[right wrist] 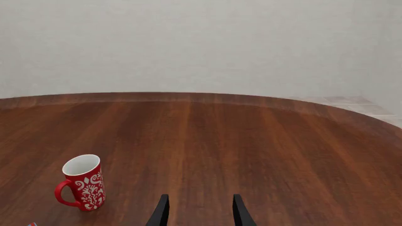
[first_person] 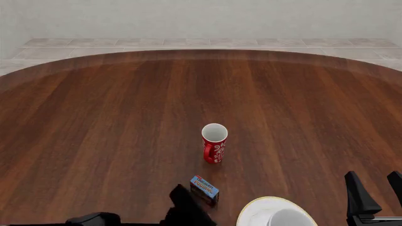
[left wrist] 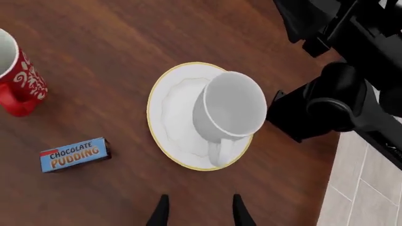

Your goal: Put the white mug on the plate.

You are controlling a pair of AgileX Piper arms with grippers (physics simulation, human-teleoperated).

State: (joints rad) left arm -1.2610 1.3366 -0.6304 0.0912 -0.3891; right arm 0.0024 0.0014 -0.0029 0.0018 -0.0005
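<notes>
One white mug (left wrist: 229, 108) on plate (left wrist: 176, 117), box (left wrist: 75, 154) reading "CHOCOLATE PUDDING", both end effectors (left wrist: 197, 209) (right wrist: 197, 209) parted, empty.

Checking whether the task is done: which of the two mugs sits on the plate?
The white mug sits on the plate. The red mug stands apart on bare wood, farther out on the table.

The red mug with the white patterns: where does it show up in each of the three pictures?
Left wrist view: the red mug sits at the picture's edge, partly cut off, apart from the plate.
Front view: it stands upright mid-table, beyond the pudding box.
Right wrist view: low in the picture, upright.
Shared landmark: the dark wooden table.
</notes>
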